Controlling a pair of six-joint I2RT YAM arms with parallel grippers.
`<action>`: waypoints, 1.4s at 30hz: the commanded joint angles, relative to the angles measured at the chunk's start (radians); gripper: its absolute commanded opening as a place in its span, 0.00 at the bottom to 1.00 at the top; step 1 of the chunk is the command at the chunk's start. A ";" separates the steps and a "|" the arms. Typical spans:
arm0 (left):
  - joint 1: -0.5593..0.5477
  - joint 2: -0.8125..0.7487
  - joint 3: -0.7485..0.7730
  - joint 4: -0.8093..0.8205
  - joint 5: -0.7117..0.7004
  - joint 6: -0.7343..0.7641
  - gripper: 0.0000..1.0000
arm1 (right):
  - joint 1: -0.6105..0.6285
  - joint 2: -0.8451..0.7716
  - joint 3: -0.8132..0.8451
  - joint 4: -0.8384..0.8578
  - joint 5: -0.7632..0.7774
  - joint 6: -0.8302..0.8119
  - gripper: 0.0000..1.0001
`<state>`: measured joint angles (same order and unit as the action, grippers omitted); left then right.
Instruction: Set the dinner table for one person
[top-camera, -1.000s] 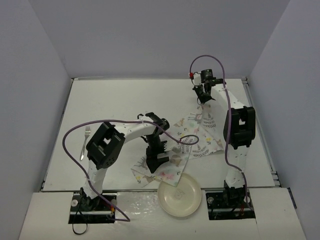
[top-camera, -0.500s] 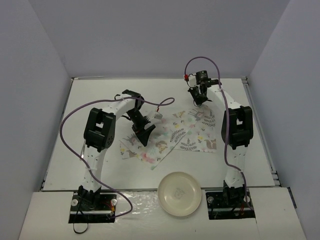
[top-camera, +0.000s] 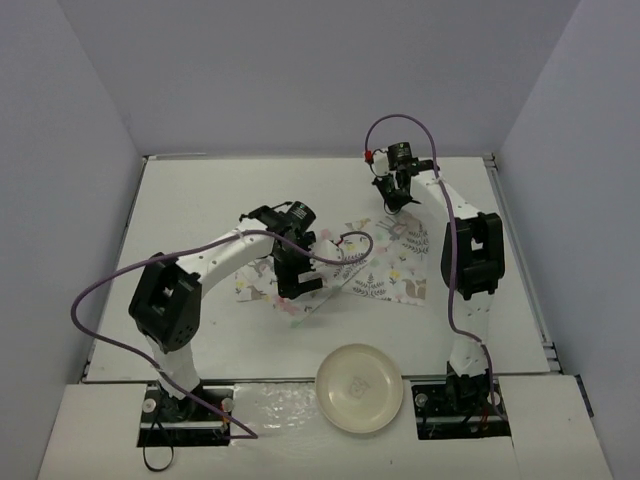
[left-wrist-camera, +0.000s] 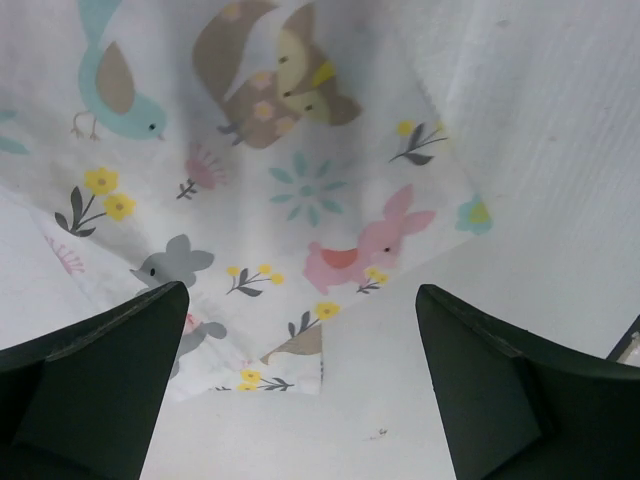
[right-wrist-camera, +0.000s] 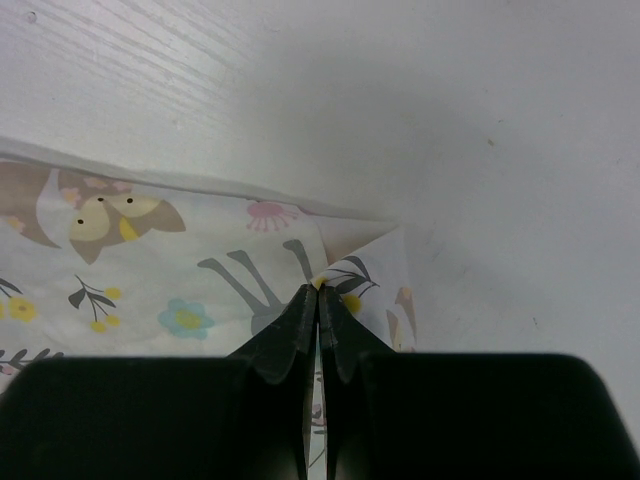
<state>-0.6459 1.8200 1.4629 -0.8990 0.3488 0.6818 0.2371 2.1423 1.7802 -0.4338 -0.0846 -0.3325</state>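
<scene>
The white dinner table (top-camera: 200, 200) carries a placemat (top-camera: 390, 270) printed with animals and leaves, lying creased near the middle. My left gripper (top-camera: 298, 283) hovers open over the mat's left part. In the left wrist view its fingers (left-wrist-camera: 110, 370) straddle a folded-over corner of the placemat (left-wrist-camera: 300, 180), with nothing held between them. My right gripper (top-camera: 396, 196) is shut on the mat's far corner. The right wrist view shows the right gripper (right-wrist-camera: 318, 292) pinching a lifted fold of the placemat (right-wrist-camera: 150, 290) above the table (right-wrist-camera: 400, 100).
A cream round plate (top-camera: 359, 388) lies at the near edge between the arm bases. Pale grey-lilac walls (top-camera: 60, 200) close the table on the left, back and right. Purple cables loop off both arms.
My left arm swung from the mat's near edge toward the far left and settled over the mat's left part. The placemat shifted left and spread wider. The right gripper drifted slightly left with the corner.
</scene>
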 joint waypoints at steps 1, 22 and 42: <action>-0.113 -0.160 -0.167 0.161 -0.191 -0.069 0.97 | 0.007 -0.047 -0.005 0.007 0.022 0.007 0.00; -0.236 -0.158 -0.466 0.485 -0.213 -0.243 0.95 | -0.043 -0.082 -0.029 0.012 0.023 0.011 0.00; -0.238 -0.132 -0.432 0.427 -0.221 -0.212 0.00 | -0.041 -0.082 -0.039 0.015 0.020 0.004 0.00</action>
<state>-0.9001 1.7063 1.0359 -0.4465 0.1763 0.4419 0.1913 2.1357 1.7340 -0.4301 -0.0675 -0.3327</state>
